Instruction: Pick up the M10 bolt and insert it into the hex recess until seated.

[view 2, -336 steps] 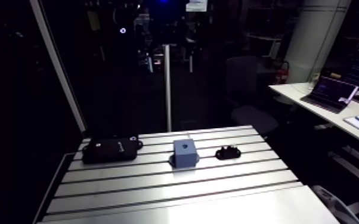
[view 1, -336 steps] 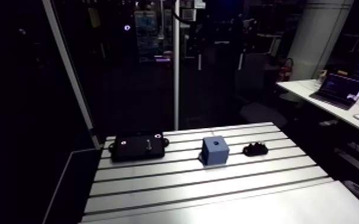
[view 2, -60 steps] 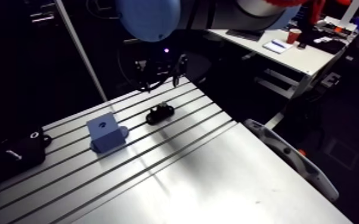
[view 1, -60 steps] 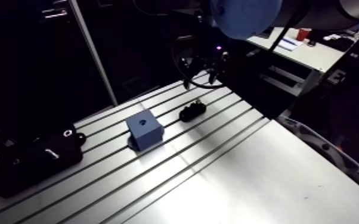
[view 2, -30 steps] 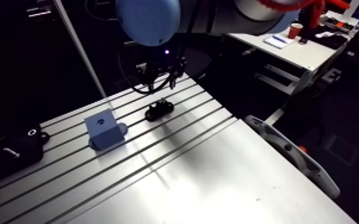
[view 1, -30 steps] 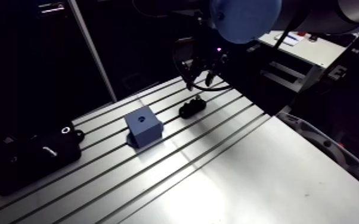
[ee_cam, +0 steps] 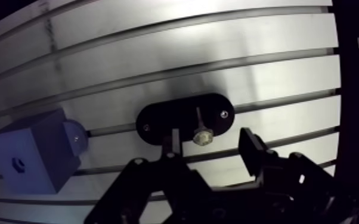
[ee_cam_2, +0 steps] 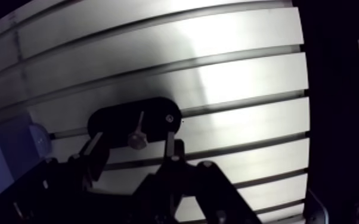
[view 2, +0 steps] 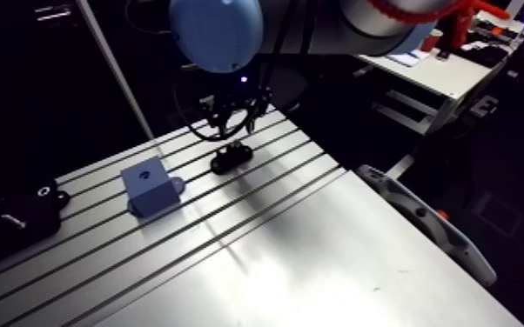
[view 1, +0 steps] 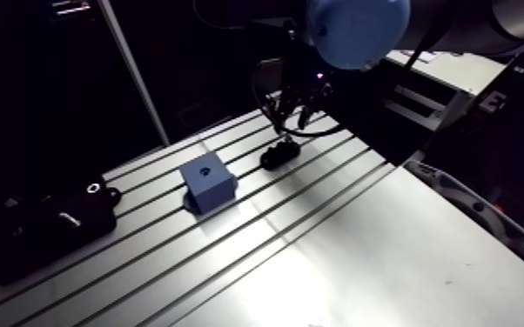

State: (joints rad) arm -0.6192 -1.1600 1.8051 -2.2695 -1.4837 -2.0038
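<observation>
Moved since earlier: gripper (ee_cam: 209, 140) has come down from above the far side of the table (ee_cam: 158, 53) and hangs close over the black holder (ee_cam: 161, 119); case, block and holder lie where they did.
Black case (view 1: 48, 230): far left on the table, well apart from the work and no part of this step.
Blue block (view 1: 207, 184): between case and holder, flat on the table, with a small dark recess (view 1: 204, 171) in its top face; nothing is in it yet.
Holder: an oval black base just right of the block and apart from it, lying across a table slot.
Bolt (ee_cam: 201, 136): stands in the middle of the holder, its broader end toward the gripper, untouched.
Gripper state: released, with its two fingers (ee_cam: 250, 149) spread wide, one to each side of the bolt's upper end and not touching it.
Step in hand: the approach for the pick, I judge; the task is at its start.
Doing it well: bring the wrist straight down along the bolt's axis, keep the bolt centred between the fingers, stop short of the holder, then close squarely so the bolt stays upright.
Lift: pull straight up until the bolt clears the holder before travelling left to the block.
Risk: an off-centre close would probably tip the bolt or drag the holder, and a tilted bolt will likely jam at the recess.
</observation>
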